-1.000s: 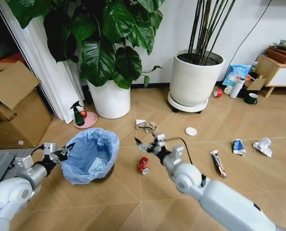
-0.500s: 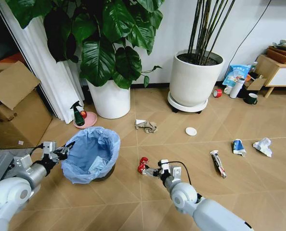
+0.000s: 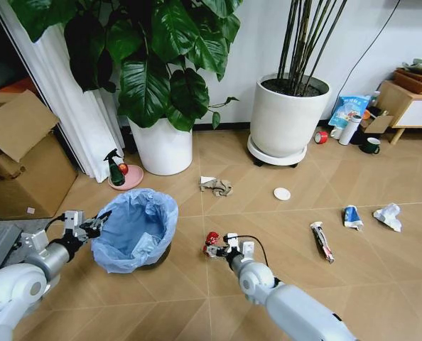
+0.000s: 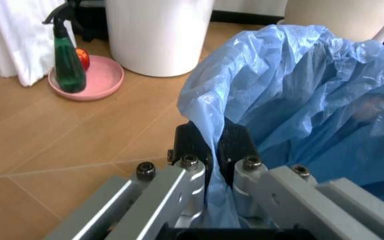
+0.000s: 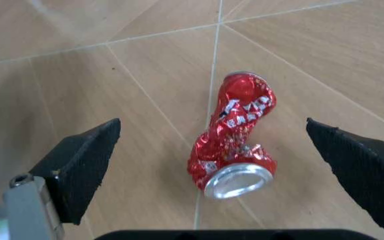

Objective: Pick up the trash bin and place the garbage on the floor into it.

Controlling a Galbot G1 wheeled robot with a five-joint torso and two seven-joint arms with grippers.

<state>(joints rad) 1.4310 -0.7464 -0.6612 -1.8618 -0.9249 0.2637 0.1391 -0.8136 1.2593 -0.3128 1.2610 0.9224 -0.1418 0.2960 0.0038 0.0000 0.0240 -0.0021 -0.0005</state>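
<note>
- Our left gripper (image 4: 209, 150) is clamped on the bag rim of the bin (image 3: 135, 229).
- Our right gripper (image 5: 229, 155) gapes wide, the can (image 5: 234, 134) on the floor (image 5: 112, 70) between its fingers (image 5: 85, 162).

Crushed red can (image 5: 234, 137) on floor (image 5: 112, 75)

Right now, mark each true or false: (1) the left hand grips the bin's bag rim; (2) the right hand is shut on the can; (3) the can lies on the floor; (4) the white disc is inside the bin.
1. True: the left hand pinches the trash bin liner.
2. False: the right hand is open around the crushed red can.
3. True: it lies on the floor.
4. False: the white disc lies on the floor.
</note>
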